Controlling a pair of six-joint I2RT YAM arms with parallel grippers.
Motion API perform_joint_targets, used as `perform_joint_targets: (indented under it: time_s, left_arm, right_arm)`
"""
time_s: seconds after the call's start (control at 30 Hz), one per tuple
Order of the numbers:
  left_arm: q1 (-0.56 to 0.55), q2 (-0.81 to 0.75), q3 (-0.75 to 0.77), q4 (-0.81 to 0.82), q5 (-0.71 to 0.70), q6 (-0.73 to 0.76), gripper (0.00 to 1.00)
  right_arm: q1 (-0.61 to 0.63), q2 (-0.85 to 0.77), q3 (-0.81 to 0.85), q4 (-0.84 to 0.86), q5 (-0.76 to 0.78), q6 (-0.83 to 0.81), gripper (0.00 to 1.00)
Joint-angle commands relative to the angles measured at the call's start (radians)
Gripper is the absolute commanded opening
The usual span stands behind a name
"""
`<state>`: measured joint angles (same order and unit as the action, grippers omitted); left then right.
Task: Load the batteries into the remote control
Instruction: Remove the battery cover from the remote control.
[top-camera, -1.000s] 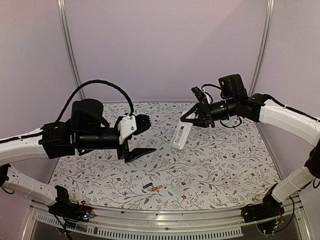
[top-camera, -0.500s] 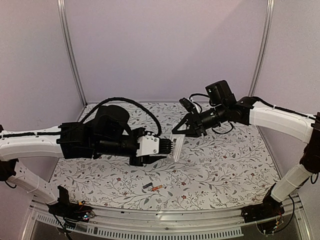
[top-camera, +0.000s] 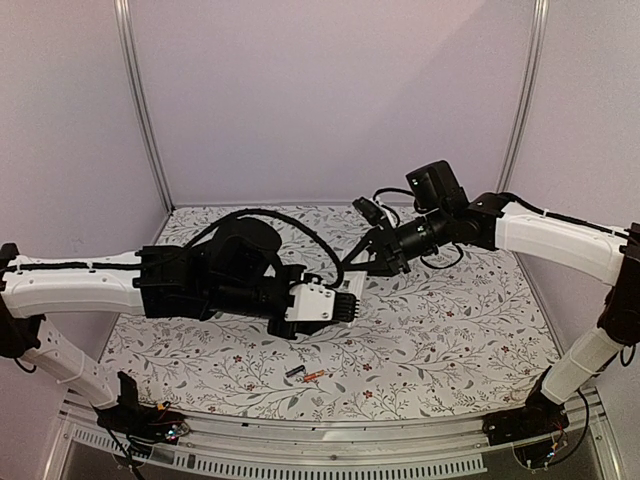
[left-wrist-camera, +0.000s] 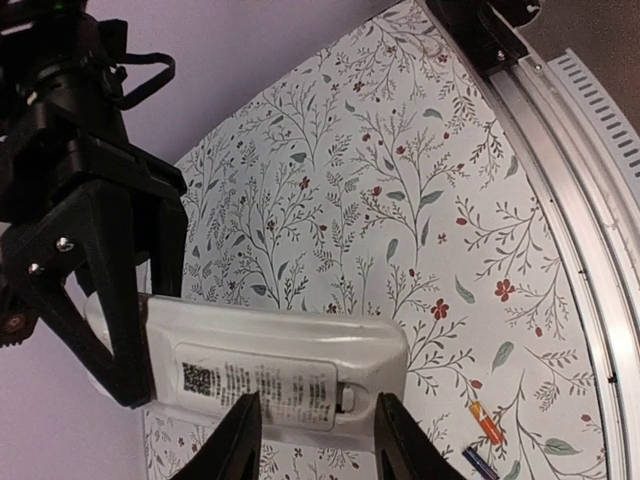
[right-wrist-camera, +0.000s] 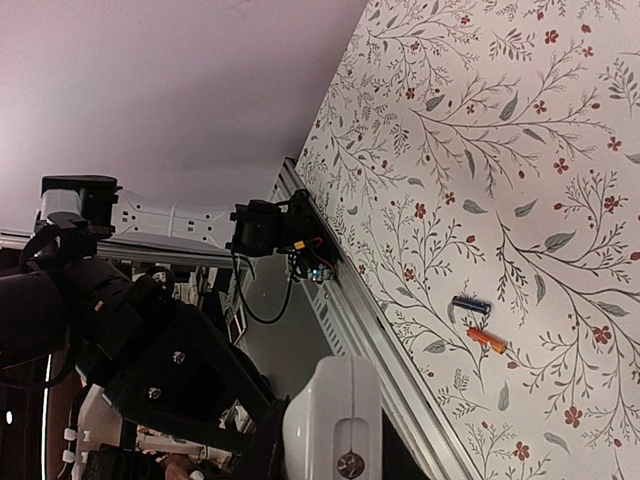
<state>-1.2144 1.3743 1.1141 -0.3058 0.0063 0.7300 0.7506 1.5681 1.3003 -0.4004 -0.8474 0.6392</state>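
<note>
Left pincer (left-wrist-camera: 320, 430): half closed, tips on either side of the cover end of the remote control (left-wrist-camera: 270, 360). I can't tell from the wrist view whether they actually bite.

Right pincer (left-wrist-camera: 140, 320): clamped across the remote's other end, holding it in the air above the table (top-camera: 450, 330) with the back and label facing the left wrist camera.

The battery cover (left-wrist-camera: 300, 385) looks to be in place, so my read is that we're at the open-the-bay step. No loading has started.

The dark battery (top-camera: 293, 371) and orange battery (top-camera: 314, 376) lie side by side near the table's front edge, well apart from both arms.

Next move: the left tips need to catch the cover latch and slide the cover off while the right pincer holds firm. Slip risk looks high on the smooth plastic.
</note>
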Motion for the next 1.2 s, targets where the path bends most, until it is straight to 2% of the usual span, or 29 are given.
perform_joint_targets:
  time_s: [0.0, 0.8, 1.17]
  left_arm:
    - [-0.019, 0.028, 0.023, -0.019, -0.042, 0.03, 0.4]
    - [-0.003, 0.09, 0.03, -0.001, -0.118, 0.058, 0.31]
    - [0.005, 0.096, 0.017, 0.006, -0.142, 0.092, 0.31]
  right_arm:
    - [0.007, 0.021, 0.027, 0.0, -0.029, -0.004, 0.0]
    - [0.025, 0.049, 0.055, -0.052, -0.058, -0.062, 0.0]
    - [0.03, 0.056, 0.062, -0.056, -0.09, -0.072, 0.0]
